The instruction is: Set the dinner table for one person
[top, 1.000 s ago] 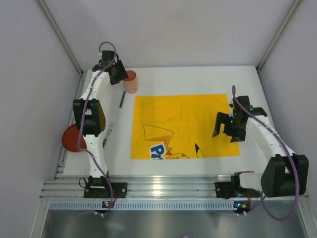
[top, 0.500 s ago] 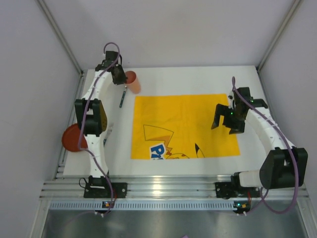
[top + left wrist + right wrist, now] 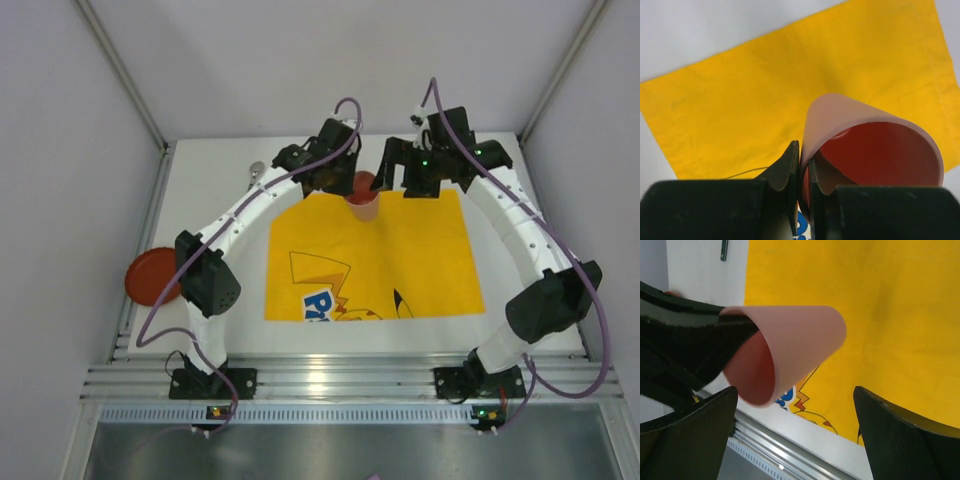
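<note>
The pink cup (image 3: 364, 200), red inside, hangs tilted over the far edge of the yellow cartoon cloth (image 3: 380, 260), which lies on the white dinner table (image 3: 235, 300). My left gripper (image 3: 345, 186) is shut on the cup's rim; in the left wrist view the jaws (image 3: 802, 170) pinch the cup wall (image 3: 840, 115). My right gripper (image 3: 393, 178) is open just right of the cup. In the right wrist view its fingers (image 3: 695, 435) stand wide either side below the cup (image 3: 800, 340), not touching it.
A red plate (image 3: 150, 277) lies at the table's left edge. A silver utensil (image 3: 257, 170) lies at the back left, and a dark utensil (image 3: 724, 250) shows in the right wrist view. The ribbed aluminium rail (image 3: 330, 382) runs along the near edge.
My left arm has swung the cup from the back left corner to the cloth's far edge. My right arm has moved from the cloth's right side up to the cup.
</note>
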### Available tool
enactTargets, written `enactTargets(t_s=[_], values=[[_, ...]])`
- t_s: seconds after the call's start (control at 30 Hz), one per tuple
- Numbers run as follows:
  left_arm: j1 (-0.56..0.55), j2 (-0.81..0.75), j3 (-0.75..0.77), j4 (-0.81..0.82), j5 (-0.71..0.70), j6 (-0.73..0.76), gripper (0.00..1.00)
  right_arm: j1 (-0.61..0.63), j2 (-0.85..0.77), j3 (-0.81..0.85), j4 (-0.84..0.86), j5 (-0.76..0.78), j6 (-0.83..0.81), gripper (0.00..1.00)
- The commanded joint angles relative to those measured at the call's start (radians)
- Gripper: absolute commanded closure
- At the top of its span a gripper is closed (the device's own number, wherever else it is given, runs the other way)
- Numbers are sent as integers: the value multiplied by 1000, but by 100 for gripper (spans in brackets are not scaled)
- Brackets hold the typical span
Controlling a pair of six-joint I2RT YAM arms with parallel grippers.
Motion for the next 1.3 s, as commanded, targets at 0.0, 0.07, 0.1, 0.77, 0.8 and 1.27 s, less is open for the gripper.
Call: enactTargets(t_s=[0.0,0.07,0.1,0.77,0.8,1.27], values=[[-40,-71,2,-78,-87,-7,100,42,15,9,15,-12,49,0],[-88,-72,32,-116,-109,-11,100,45,-6,-58,44,-3,57,0],[-103,-75,46,-132,-116,-13,100,48,-14,-86,53,5,63,0],[-258,-154,55,-204,-156,-154,39,99,-23,-227,-17,331,37,100],[-257,-152,55,-215,-178,-148,26,93,-13,-185,-34,379,8,100],[70,-261,-228,-121,-130,-120,7,-256,283,136,-122,428,-124,100]])
